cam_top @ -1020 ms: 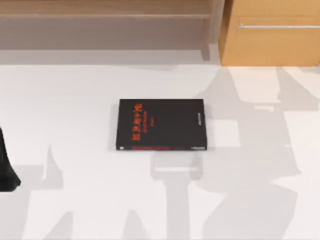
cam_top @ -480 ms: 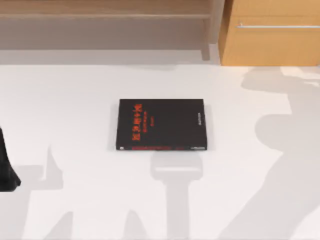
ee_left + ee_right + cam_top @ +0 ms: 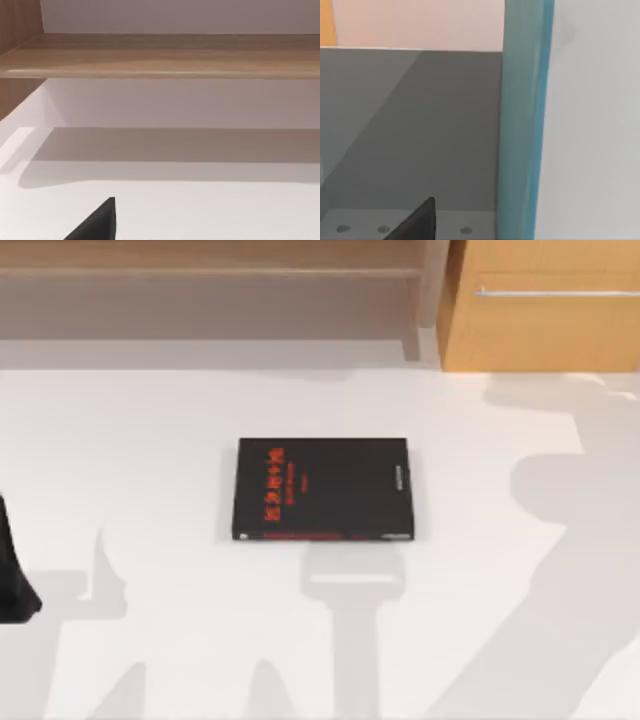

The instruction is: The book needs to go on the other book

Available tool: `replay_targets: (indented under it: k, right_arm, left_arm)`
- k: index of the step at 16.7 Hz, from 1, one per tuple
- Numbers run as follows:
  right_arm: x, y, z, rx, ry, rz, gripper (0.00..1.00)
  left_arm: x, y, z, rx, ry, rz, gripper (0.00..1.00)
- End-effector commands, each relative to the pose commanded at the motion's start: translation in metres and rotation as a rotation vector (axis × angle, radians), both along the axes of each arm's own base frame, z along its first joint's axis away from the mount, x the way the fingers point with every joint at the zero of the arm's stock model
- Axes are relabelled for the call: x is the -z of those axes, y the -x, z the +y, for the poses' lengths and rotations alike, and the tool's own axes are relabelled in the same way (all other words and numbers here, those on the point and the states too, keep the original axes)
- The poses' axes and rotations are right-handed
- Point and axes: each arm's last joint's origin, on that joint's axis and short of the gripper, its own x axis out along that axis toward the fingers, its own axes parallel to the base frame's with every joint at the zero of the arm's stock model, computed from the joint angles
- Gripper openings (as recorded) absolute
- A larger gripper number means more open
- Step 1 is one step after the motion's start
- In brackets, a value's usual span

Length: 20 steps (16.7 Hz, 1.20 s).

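The other book (image 3: 322,488), black with red lettering and a red strip along its near edge, lies flat at the middle of the white table. The teal book (image 3: 522,125) stands upright and edge-on close in front of the right wrist camera. A dark tip of my right gripper (image 3: 415,222) shows low beside it; I cannot tell whether it touches the book. My left arm (image 3: 12,580) sits parked at the table's left edge, and a dark tip of its gripper (image 3: 95,225) hangs over bare table facing the shelf.
A wooden shelf (image 3: 210,270) runs along the back of the table, seen closer as a wooden board (image 3: 160,55). An orange-brown cabinet with a metal handle (image 3: 545,305) stands at the back right. Arm shadows fall across the table's right side.
The arm shadows on the table's right side have shifted and merged farther right. The black book and the left arm have not moved.
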Motion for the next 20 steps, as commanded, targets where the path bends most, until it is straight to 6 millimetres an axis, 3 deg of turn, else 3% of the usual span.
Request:
replay_targets:
  k: [3, 7, 20]
  right_arm:
    - [0.0002, -0.0123, -0.0003, 0.0, 0.0, 0.0, 1.0]
    - [0.0002, -0.0143, -0.0002, 0.0, 0.0, 0.0, 1.0]
    - [0.0002, -0.0143, -0.0002, 0.0, 0.0, 0.0, 0.02]
  left_arm:
    - [0.0, 0.0, 0.0, 0.0, 0.0, 0.0, 1.0]
    - [0.0, 0.0, 0.0, 0.0, 0.0, 0.0, 1.0]
    - [0.0, 0.0, 0.0, 0.0, 0.0, 0.0, 1.0]
